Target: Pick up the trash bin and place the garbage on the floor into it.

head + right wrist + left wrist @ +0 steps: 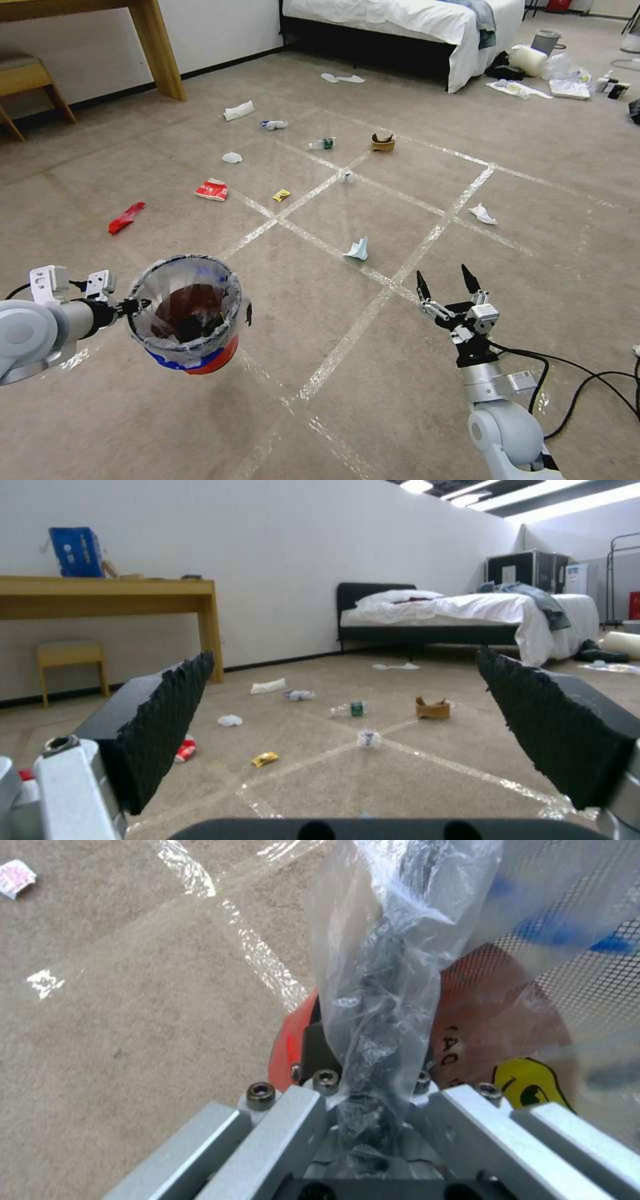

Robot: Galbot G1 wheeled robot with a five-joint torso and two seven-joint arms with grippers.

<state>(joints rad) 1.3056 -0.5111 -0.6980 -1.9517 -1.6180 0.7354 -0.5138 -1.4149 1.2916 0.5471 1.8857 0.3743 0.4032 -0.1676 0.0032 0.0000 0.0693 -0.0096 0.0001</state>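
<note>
The trash bin (pixel 190 317), red with a blue band and a clear bag liner, hangs above the floor (pixel 400 373) at lower left. My left gripper (pixel 133 307) is shut on its rim; in the left wrist view the fingers (pixel 313 1050) clamp the red wall (pixel 290 1040) and the bunched liner. My right gripper (pixel 447 283) hovers open and empty at lower right. The garbage lies scattered ahead: a pale blue scrap (pixel 358 250) nearest, a white tissue (pixel 483 214), a yellow wrapper (pixel 281 195), red wrappers (pixel 212 190), a bottle (pixel 323 143) and torn brown paper (pixel 383 141).
A bed (pixel 400 20) stands at the far wall with a grey bin (pixel 547 40) and bags beside it. A wooden desk leg (pixel 160 53) and a stool (pixel 27 80) are at far left. Black cables (pixel 587 387) trail on the carpet at right.
</note>
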